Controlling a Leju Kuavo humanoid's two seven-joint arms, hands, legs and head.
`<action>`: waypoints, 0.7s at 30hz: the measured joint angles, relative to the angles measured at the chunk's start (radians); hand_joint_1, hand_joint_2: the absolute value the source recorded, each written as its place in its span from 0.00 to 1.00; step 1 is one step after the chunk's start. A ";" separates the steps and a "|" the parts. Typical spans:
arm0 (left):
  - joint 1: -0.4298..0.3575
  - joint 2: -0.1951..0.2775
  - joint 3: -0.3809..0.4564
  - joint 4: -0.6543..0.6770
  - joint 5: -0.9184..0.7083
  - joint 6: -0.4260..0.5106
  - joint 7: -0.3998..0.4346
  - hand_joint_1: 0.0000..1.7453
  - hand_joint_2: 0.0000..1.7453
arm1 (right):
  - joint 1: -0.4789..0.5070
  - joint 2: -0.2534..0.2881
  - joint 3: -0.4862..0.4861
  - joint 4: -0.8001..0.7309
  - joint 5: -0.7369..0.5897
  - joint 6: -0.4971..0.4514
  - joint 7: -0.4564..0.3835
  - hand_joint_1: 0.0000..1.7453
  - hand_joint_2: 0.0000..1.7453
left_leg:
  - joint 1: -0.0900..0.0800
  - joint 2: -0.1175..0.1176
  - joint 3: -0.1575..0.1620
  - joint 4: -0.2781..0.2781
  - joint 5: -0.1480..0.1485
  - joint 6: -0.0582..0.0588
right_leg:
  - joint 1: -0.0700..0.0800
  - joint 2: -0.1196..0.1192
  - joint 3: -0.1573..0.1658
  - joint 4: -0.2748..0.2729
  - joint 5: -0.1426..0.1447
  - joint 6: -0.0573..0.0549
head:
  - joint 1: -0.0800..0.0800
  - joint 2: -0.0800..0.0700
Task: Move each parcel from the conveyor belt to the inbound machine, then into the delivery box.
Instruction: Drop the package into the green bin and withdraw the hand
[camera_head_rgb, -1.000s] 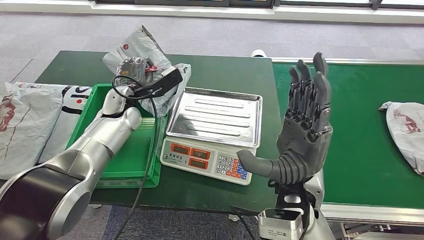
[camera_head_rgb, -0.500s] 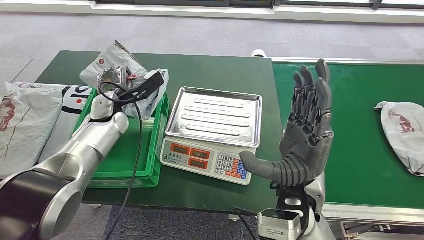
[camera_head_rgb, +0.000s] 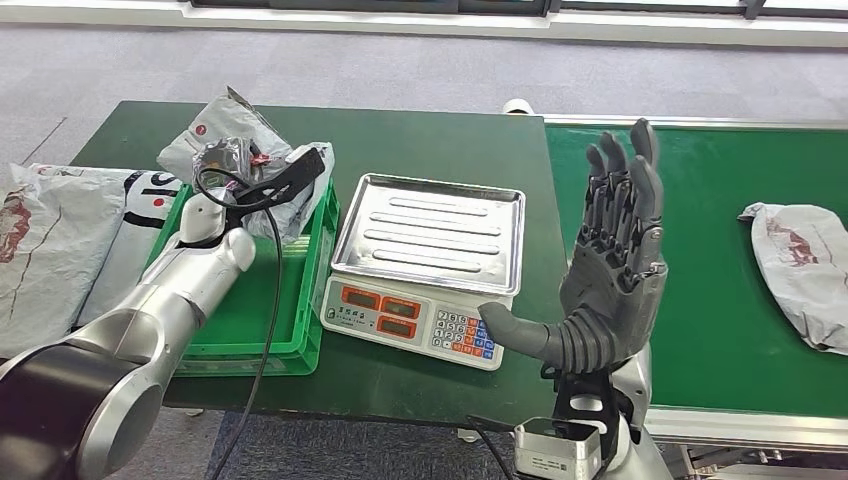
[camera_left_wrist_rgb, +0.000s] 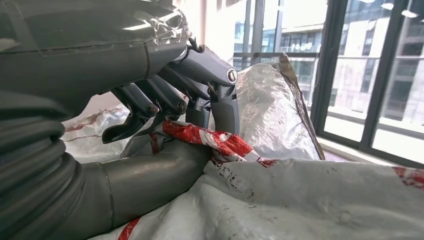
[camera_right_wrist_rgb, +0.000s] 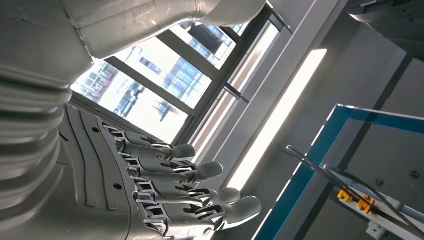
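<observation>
My left hand grips a crumpled grey parcel with red print, holding it over the far end of the green delivery box. In the left wrist view the thumb and fingers pinch the parcel at a red-printed fold. My right hand stands upright in front of the conveyor belt, its fingers straight, spread and holding nothing. A second grey parcel lies on the belt at the far right. The inbound machine, a scale with a bare steel tray, sits between box and belt.
Large grey bags lie on the table left of the green box. A black cable hangs from my left wrist over the box's near edge. The dark green table stretches behind the scale.
My left hand has carried the parcel a little left and down, still over the green box. The parcel on the belt has drifted slightly left. My right hand has barely moved.
</observation>
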 joint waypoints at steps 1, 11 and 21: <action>0.001 0.001 0.003 0.001 0.000 -0.005 0.008 1.00 1.00 | 0.000 -0.001 0.000 0.000 0.000 0.000 0.001 0.00 1.00 | 0.000 0.000 0.000 0.000 0.000 0.000 | 0.000 0.000 0.000 0.000 0.000 0.000 | 0.000 0.000; 0.020 0.016 0.052 0.003 0.018 0.006 -0.002 0.00 0.00 | -0.011 -0.003 0.000 0.001 0.003 0.032 0.026 0.00 1.00 | 0.000 0.000 0.000 0.000 0.000 0.000 | 0.000 0.000 0.000 0.000 0.000 0.000 | 0.000 0.000; 0.050 0.011 0.273 -0.050 0.212 0.229 -0.301 0.00 0.00 | -0.027 -0.003 -0.002 0.045 0.031 0.049 0.051 0.00 1.00 | 0.000 0.001 0.000 0.000 0.000 0.000 | 0.000 0.001 -0.001 0.000 0.000 0.000 | 0.000 0.000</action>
